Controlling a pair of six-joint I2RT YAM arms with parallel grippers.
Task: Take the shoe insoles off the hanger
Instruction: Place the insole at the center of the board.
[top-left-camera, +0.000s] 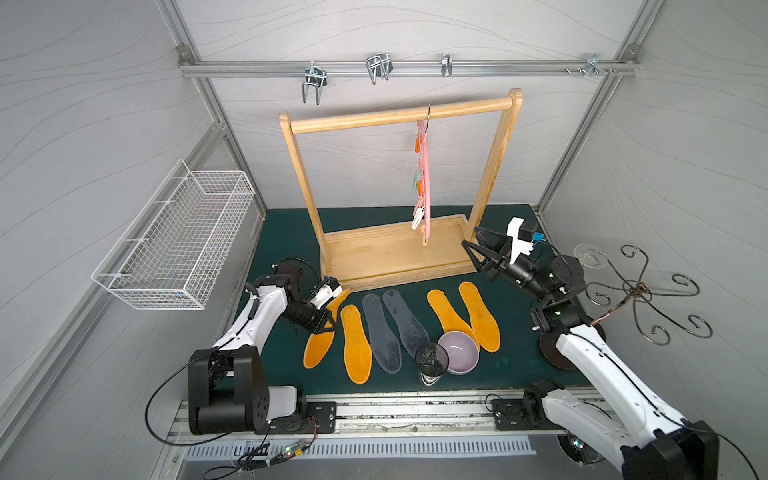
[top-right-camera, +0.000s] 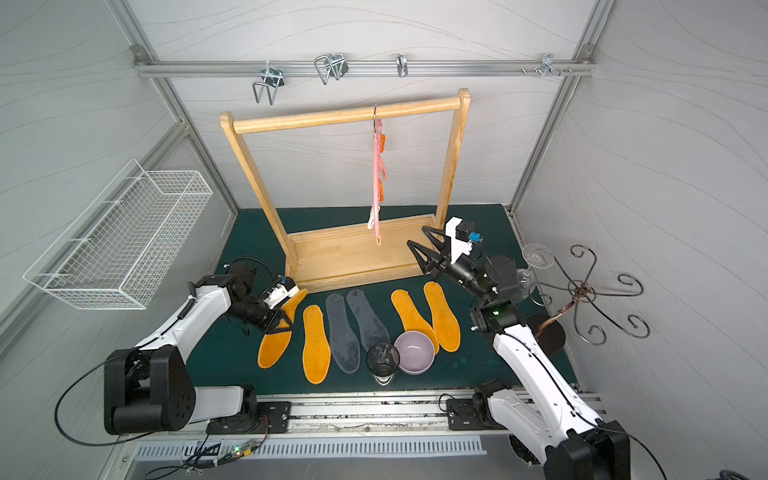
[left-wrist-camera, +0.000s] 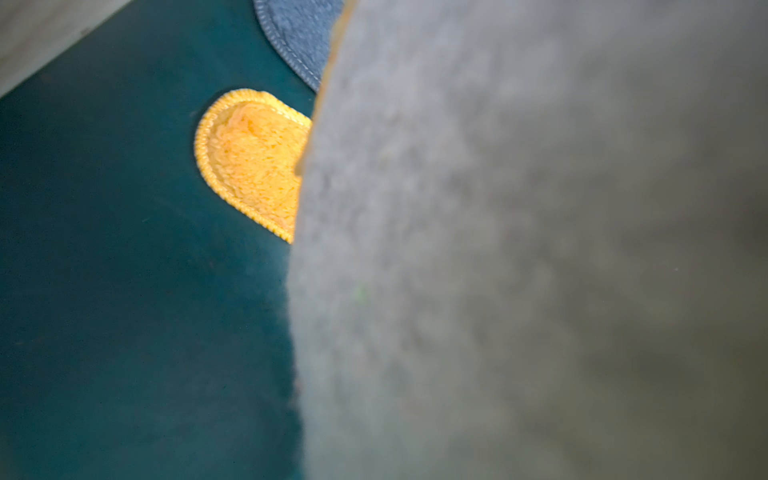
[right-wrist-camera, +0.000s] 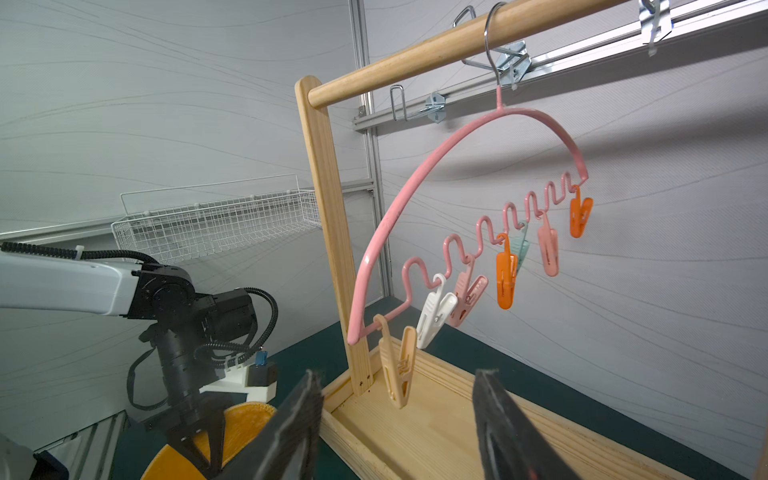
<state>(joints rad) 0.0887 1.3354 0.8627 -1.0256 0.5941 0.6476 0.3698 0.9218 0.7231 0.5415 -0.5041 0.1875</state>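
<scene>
The pink hanger (top-left-camera: 424, 183) (top-right-camera: 377, 174) (right-wrist-camera: 436, 166) hangs from the wooden rail with only bare clothespins on it. Several shoe insoles lie in a row on the green mat, mustard-orange ones (top-left-camera: 355, 345) (top-left-camera: 478, 316) and two dark grey ones (top-left-camera: 380, 332) between them. My left gripper (top-left-camera: 328, 328) (top-right-camera: 286, 326) (right-wrist-camera: 205, 453) is shut on the leftmost orange insole (top-left-camera: 316, 347) (top-right-camera: 272, 347), low over the mat. That insole's blurred grey underside (left-wrist-camera: 519, 249) fills the left wrist view. My right gripper (top-left-camera: 469, 235) (top-right-camera: 416, 235) (right-wrist-camera: 399, 386) is open and empty, high above the mat in front of the rack and facing the hanger.
The wooden rail rack (top-left-camera: 399, 114) stands on its tray base (top-left-camera: 374, 253) at the back. A lilac bowl (top-left-camera: 459, 353) rests on the end of an orange insole, with a dark glass (top-left-camera: 432, 361) beside it. A wire basket (top-left-camera: 178, 241) hangs at the left wall. A curly metal stand (top-left-camera: 640, 291) is on the right.
</scene>
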